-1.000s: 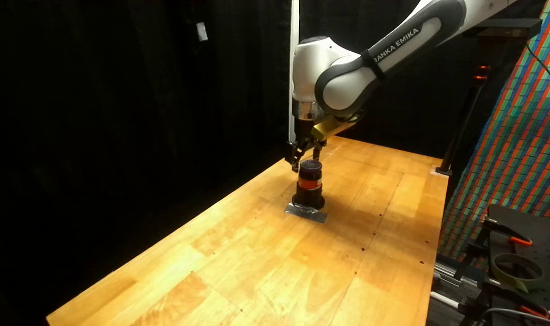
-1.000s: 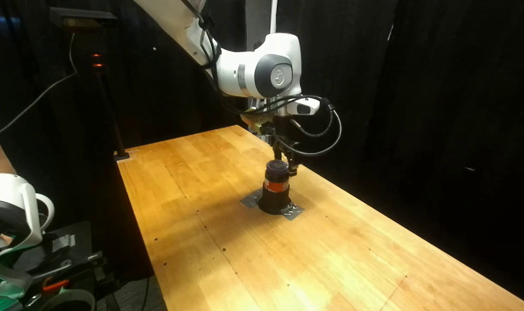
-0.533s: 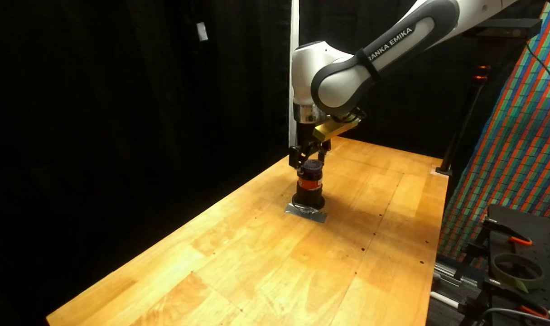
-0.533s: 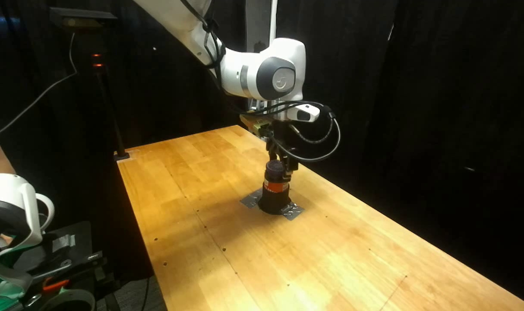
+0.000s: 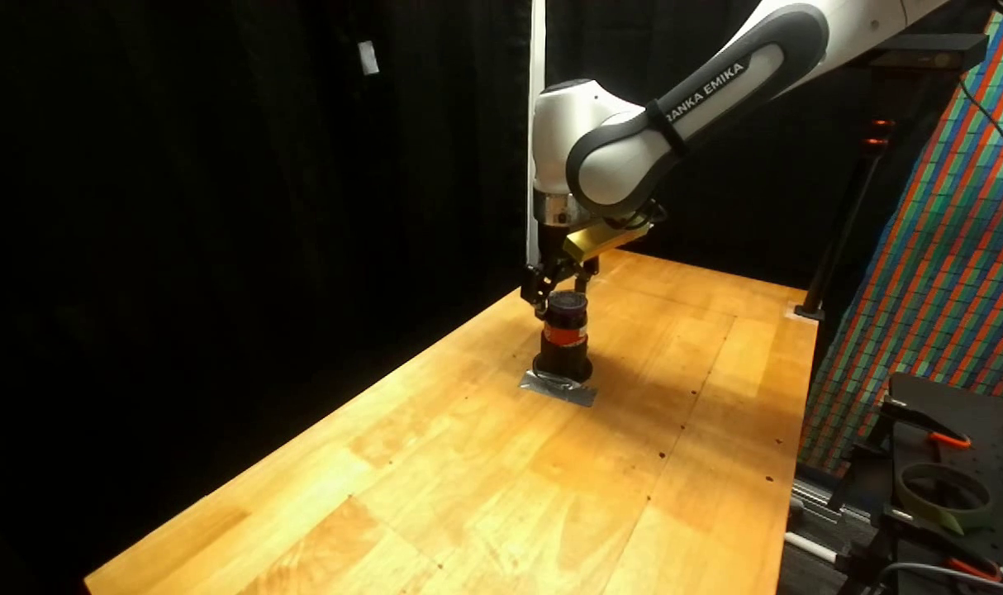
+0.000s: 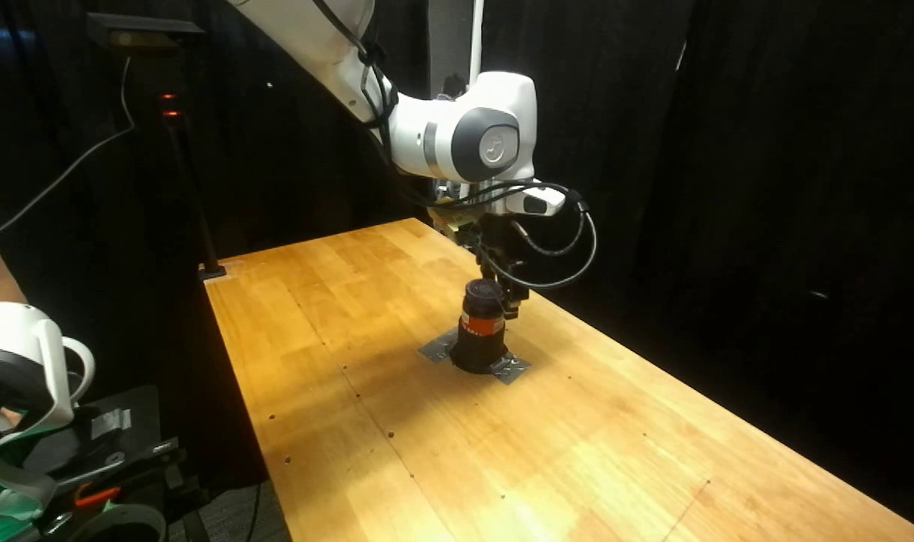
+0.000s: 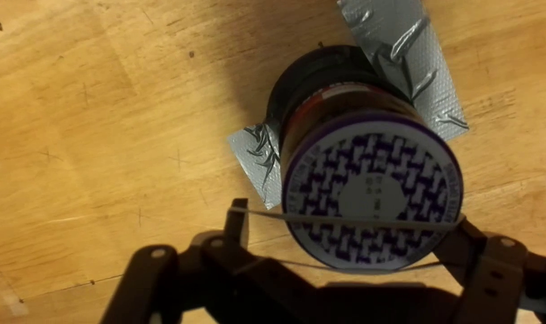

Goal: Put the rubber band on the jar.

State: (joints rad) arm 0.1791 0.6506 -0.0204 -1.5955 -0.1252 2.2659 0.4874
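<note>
The jar (image 5: 566, 335) stands upright in a dark round holder (image 5: 563, 360), with an orange-red label and dark lid in both exterior views. In the wrist view its lid (image 7: 372, 180) has a white and purple pattern. My gripper (image 7: 351, 213) is open, fingers spread to either side of the lid's lower part. The pale rubber band (image 7: 363, 222) is stretched around both fingers. One strand crosses over the lid; the other runs along the lid's lower rim and seems to bend against it. In an exterior view the gripper (image 6: 501, 301) is partly behind the jar.
Grey tape (image 7: 412, 67) fixes the holder to the wooden table (image 5: 501, 496). The table's long edge lies close behind the gripper, with a black curtain (image 5: 262, 207) beyond. A black post (image 5: 840, 223) stands at a far corner.
The arm has come down towards the jar. The gripper first shifted over the jar top, then drew back slightly towards the table's edge. The jar has not moved.
</note>
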